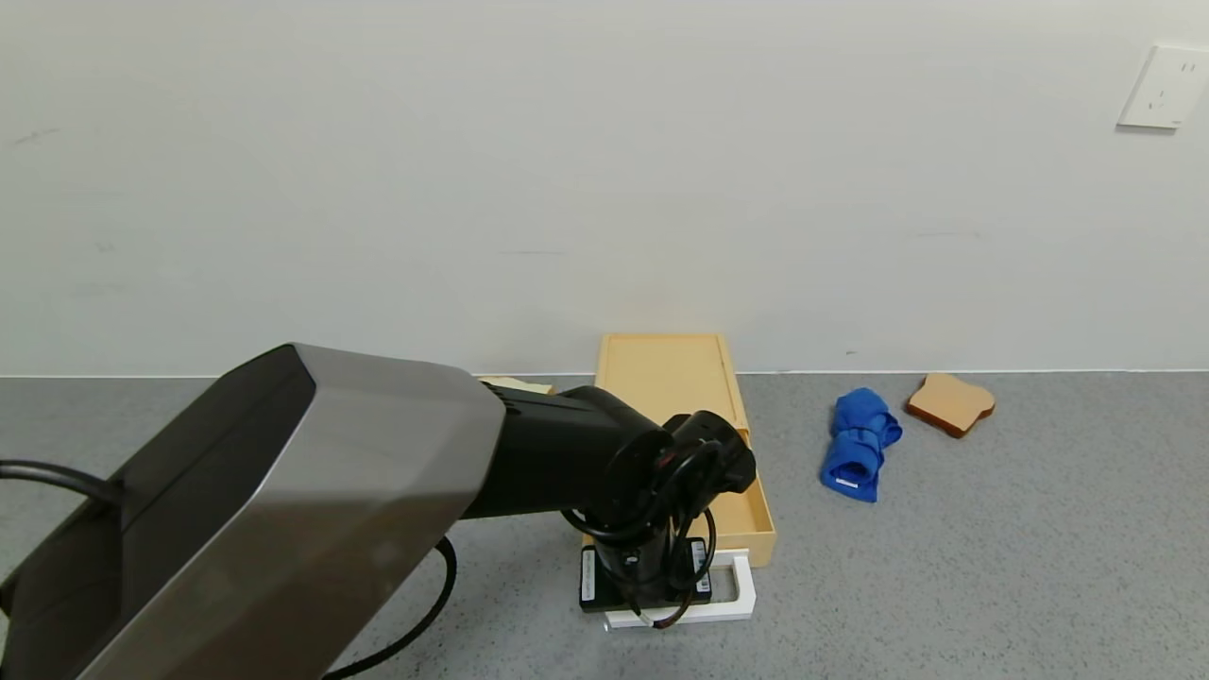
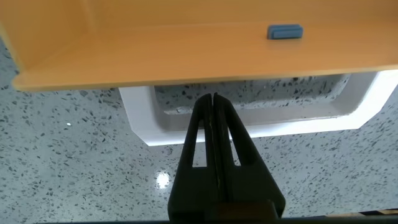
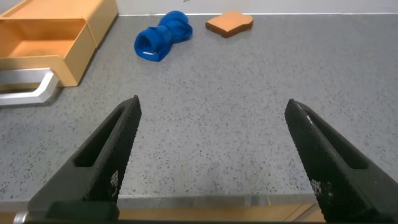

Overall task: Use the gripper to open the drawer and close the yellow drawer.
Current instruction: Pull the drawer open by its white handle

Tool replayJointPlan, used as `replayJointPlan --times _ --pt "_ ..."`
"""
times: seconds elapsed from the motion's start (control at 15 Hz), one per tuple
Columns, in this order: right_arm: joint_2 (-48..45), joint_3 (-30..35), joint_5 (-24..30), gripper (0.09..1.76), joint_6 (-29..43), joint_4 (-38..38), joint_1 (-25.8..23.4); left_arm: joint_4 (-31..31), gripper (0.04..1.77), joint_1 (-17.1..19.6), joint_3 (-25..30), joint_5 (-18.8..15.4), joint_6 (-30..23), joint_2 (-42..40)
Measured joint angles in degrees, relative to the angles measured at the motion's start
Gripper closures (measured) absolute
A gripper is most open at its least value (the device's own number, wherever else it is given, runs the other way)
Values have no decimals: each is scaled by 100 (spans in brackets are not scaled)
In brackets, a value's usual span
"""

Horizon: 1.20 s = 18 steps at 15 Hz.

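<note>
Half of the drawer (image 1: 675, 397) handle (image 1: 741, 590) is hidden by the left gripper (image 2: 214, 102), fingers pressed together inside its loop.

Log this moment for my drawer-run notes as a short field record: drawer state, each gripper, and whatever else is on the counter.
drawer: tray pulled out toward the robot, small blue item inside
handle: white loop at the tray's front
left gripper: fingers shut, tips inside the handle loop, over the counter
right gripper: open, above bare counter, away from the drawer
blue cloth: rolled, right of the drawer
bread slice: right of the cloth, near the wall
</note>
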Motion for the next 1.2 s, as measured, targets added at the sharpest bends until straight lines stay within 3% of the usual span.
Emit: replayJointPlan --times 0.53,1.2 --pt "0 0 4 15 2 -2 -2 46 170 -89 229 -39 -72 -105" --pt "0 0 1 15 0 0 0 282 170 -66 68 -111 0 -591"
